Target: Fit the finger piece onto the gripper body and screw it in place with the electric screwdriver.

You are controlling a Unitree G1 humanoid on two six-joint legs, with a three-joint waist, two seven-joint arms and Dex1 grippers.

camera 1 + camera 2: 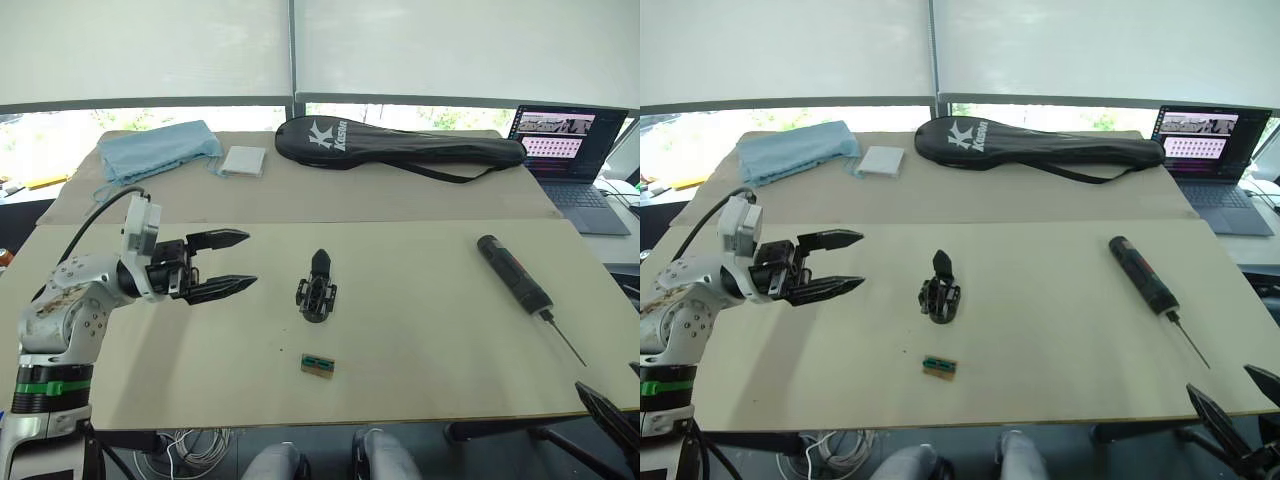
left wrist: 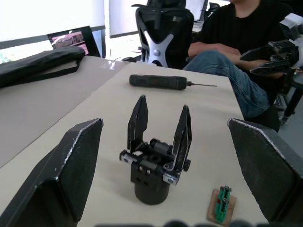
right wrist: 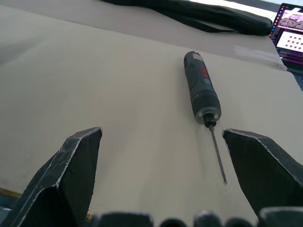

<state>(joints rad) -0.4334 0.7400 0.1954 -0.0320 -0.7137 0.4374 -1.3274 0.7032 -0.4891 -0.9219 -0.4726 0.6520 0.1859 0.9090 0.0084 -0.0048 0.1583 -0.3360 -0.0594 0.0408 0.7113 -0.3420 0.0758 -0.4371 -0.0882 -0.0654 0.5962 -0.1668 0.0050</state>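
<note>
The gripper body (image 1: 316,290) stands upright at the middle of the tan table (image 1: 430,380). In the left wrist view two pointed black fingers rise from the gripper body (image 2: 152,165), and I cannot tell which of them is the finger piece. My left gripper (image 1: 250,260) hovers open just left of it, pointing at it with nothing between its fingers. The electric screwdriver (image 1: 515,272) lies at the right, its thin bit toward the front edge. My right gripper (image 3: 162,131) is open and empty off the front right corner, aimed at the screwdriver (image 3: 201,87).
A small green-and-tan block (image 1: 317,365) lies in front of the gripper body. On the rear table are a black racket bag (image 1: 400,145), a blue cloth (image 1: 158,150), a white pad (image 1: 243,161) and a laptop (image 1: 570,150). A seated person (image 2: 236,28) is beyond the table's right end.
</note>
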